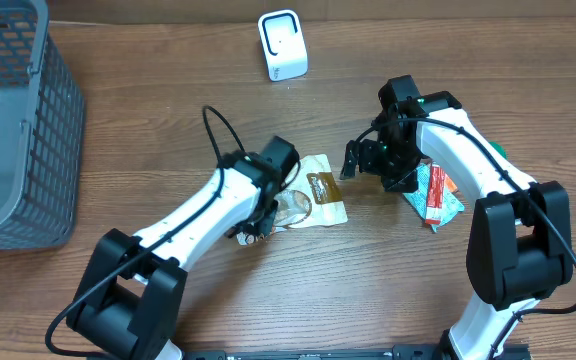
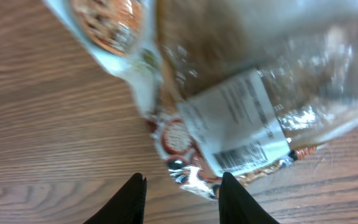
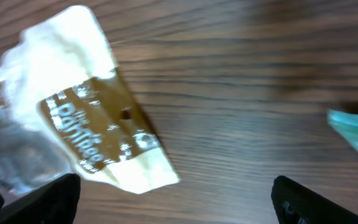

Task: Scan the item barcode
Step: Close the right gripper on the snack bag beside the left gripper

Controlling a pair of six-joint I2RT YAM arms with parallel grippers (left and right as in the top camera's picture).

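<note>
Snack packet [image 1: 313, 195] flat on table [image 1: 368, 300], frame centre; white barcode label [image 2: 241, 124] faces up in left wrist view. We judge it light, soft, crinkly, slippery film: pinch sealed edge, not contents. Left fingers [image 2: 132, 205] partly apart at packet's lower edge, nothing clamped that we see. Right fingers [image 3: 48, 202] spread wide, empty, beside packet. Scanner [image 1: 282, 45] upper centre.

We see a brown wooden table [image 1: 148, 90] with dark lines in the wood (it fills the whole view). A gray basket [image 1: 60, 130] sits on its left side.
</note>
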